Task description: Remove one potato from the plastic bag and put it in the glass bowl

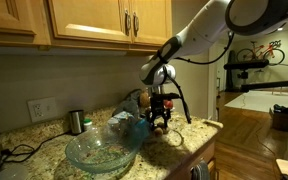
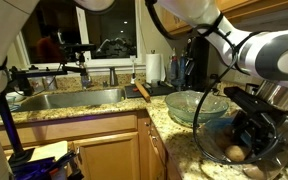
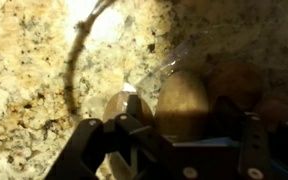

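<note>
Tool [image 3: 179, 128] straddles potato [image 3: 181, 100] over granite worktop [image 3: 24, 70]
Near the worktop's edge, beside the glass bowl [image 1: 99, 152]; the tool does not grip yet.

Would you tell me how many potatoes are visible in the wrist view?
2 clearly: a large potato just beyond the gripper, and a smaller potato left of it. Dark shapes on the right may be more.

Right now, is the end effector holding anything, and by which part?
Nothing yet. In the wrist view the end effector straddles a potato across its middle, but its fingers do not yet press on it.
</note>
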Tool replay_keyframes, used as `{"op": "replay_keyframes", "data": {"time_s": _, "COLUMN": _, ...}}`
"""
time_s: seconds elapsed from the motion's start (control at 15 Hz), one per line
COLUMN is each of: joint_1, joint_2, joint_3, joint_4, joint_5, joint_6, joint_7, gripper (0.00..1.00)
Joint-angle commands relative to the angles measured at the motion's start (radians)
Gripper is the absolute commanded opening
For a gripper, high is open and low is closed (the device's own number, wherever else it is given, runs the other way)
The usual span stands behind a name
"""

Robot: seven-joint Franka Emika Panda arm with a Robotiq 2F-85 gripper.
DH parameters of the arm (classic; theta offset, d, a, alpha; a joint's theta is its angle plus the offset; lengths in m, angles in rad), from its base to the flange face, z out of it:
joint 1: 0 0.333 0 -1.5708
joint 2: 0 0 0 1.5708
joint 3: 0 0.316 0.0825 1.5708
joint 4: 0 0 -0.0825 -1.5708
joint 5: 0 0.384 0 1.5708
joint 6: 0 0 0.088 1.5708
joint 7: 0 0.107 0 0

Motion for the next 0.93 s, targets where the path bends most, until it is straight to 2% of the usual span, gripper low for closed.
{"op": "replay_keyframes", "data": {"time_s": 0.0, "joint_1": -0.02, "joint_2": 0.019, "joint_3": 0.01, "joint_4": 0.036, "joint_5": 0.013, "joint_6": -0.042, "joint_7": 0.007, "gripper": 0.49}}
{"op": "replay_keyframes", "data": {"time_s": 0.4, "joint_1": -0.022, "joint_2": 0.023, "joint_3": 0.013, "joint_4": 0.045, "joint_5": 0.018, "joint_6": -0.045, "joint_7": 0.006, "gripper": 0.12}}
{"op": "replay_keyframes", "data": {"time_s": 0.47, "joint_1": -0.023, "joint_2": 0.024, "joint_3": 0.012, "joint_4": 0.048, "joint_5": 0.017, "joint_6": -0.048, "joint_7": 0.006, "gripper": 0.11}}
{"op": "replay_keyframes", "data": {"time_s": 0.53, "joint_1": -0.023, "joint_2": 0.024, "joint_3": 0.012, "joint_4": 0.048, "joint_5": 0.017, "joint_6": -0.048, "joint_7": 0.006, "gripper": 0.13}}
{"op": "replay_keyframes", "data": {"time_s": 0.6, "joint_1": -0.024, "joint_2": 0.025, "joint_3": 0.012, "joint_4": 0.051, "joint_5": 0.017, "joint_6": -0.053, "joint_7": 0.006, "gripper": 0.52}}
{"op": "replay_keyframes", "data": {"time_s": 0.67, "joint_1": -0.025, "joint_2": 0.026, "joint_3": 0.011, "joint_4": 0.055, "joint_5": 0.017, "joint_6": -0.058, "joint_7": 0.006, "gripper": 0.49}}
{"op": "replay_keyframes", "data": {"time_s": 0.73, "joint_1": -0.026, "joint_2": 0.028, "joint_3": 0.011, "joint_4": 0.056, "joint_5": 0.018, "joint_6": -0.06, "joint_7": 0.006, "gripper": 0.51}}
{"op": "replay_keyframes", "data": {"time_s": 0.87, "joint_1": -0.026, "joint_2": 0.033, "joint_3": 0.012, "joint_4": 0.058, "joint_5": 0.017, "joint_6": -0.061, "joint_7": 0.006, "gripper": 0.62}}
